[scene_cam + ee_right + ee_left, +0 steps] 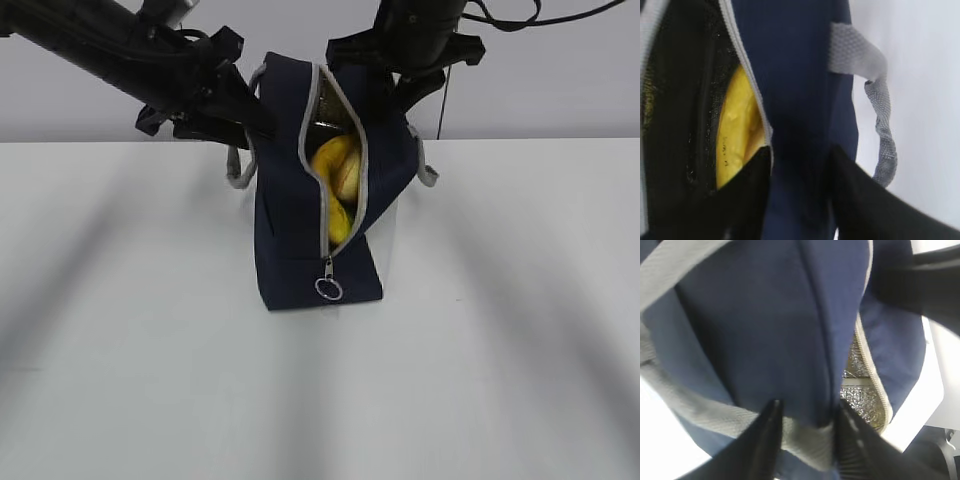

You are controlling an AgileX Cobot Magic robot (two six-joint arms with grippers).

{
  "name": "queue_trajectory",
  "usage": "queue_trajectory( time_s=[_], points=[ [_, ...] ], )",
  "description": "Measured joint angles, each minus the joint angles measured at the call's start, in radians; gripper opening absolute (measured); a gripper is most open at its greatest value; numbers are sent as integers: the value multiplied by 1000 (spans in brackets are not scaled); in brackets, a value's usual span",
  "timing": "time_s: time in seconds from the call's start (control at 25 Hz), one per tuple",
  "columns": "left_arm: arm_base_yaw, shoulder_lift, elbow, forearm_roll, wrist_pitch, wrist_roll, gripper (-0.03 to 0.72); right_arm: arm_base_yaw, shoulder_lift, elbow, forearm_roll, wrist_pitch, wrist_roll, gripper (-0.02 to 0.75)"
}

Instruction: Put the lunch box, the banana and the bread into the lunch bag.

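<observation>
The navy lunch bag stands on the white table with its zipper open down the front. The yellow banana shows through the gap, and its speckled skin fills part of the opening in the right wrist view. The lunch box is hidden, and the bread shows beside the banana. My left gripper is at the bag's upper left edge. Its jaws stand apart around a fold of navy fabric and grey strap. My right gripper is at the upper right edge. Its jaws stand apart around the navy side wall.
The zipper's ring pull hangs at the bag's lower front. Silver foil lining shows inside the rim. A grey strap handle dangles off the bag's right side. White table lies all around the bag.
</observation>
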Motion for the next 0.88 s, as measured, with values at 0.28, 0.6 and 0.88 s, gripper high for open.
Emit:
queue_trajectory(
  time_s=[0.28,0.6,0.88],
  points=[
    [0,0,0,0,42,0,407,0,9,0,30,-3,-9,556],
    [0,-18,-2,78,108,-4,412,0,-54,0,72,-3,-31,571],
    [0,-73,-58,227,230,-61,413,13,-160,59,11,-3,-57,571]
  ],
)
